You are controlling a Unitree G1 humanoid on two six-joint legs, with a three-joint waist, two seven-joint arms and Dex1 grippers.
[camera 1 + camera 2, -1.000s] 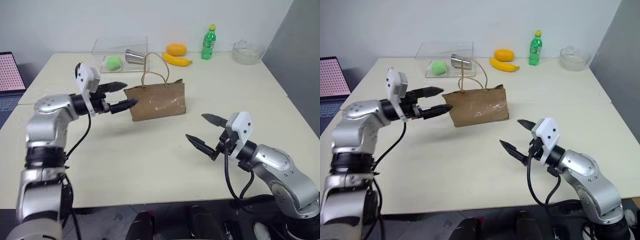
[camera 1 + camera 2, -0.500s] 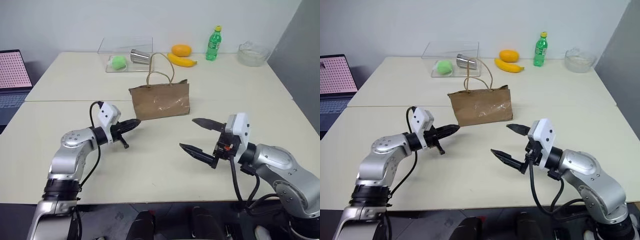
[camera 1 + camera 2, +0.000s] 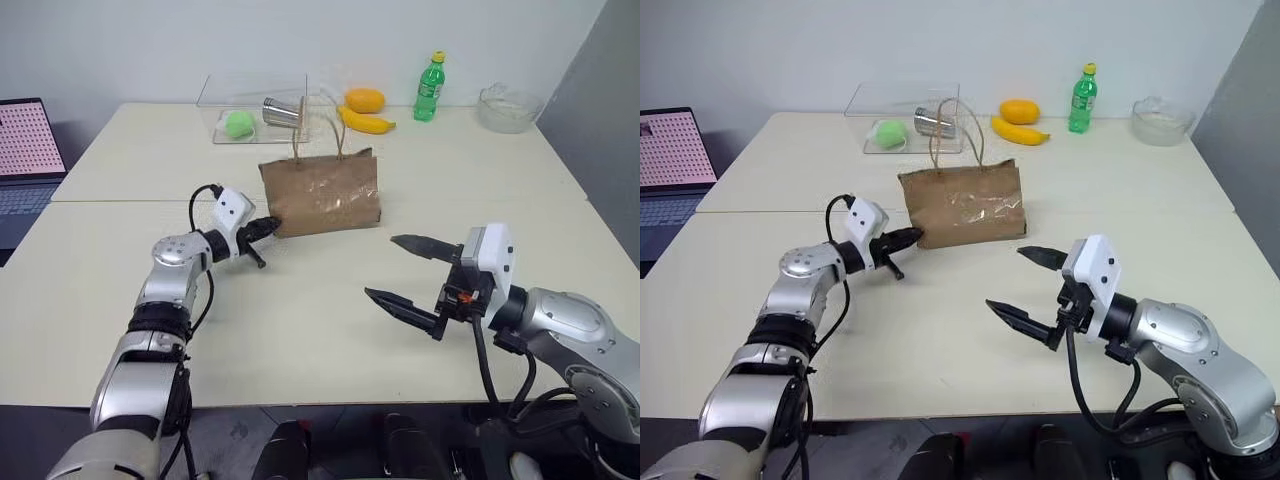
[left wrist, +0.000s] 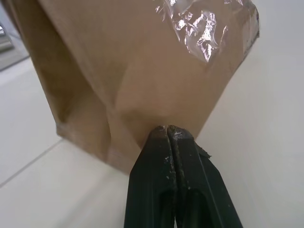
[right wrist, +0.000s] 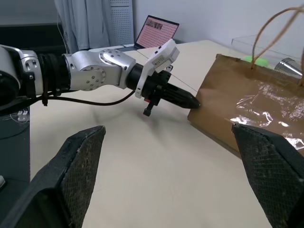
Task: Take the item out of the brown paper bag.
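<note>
Brown paper bag stands upright on the counter, handles up, a clear window patch on its front; the red item cannot be seen. To its left, the left claw has its fingers pressed together, tips at the bag's lower left corner, touching the paper; whether they pinch any of it cannot be told. Right of the bag and nearer the counter's front edge, the right claw is spread wide, holding nothing, well apart from the bag.
</note>
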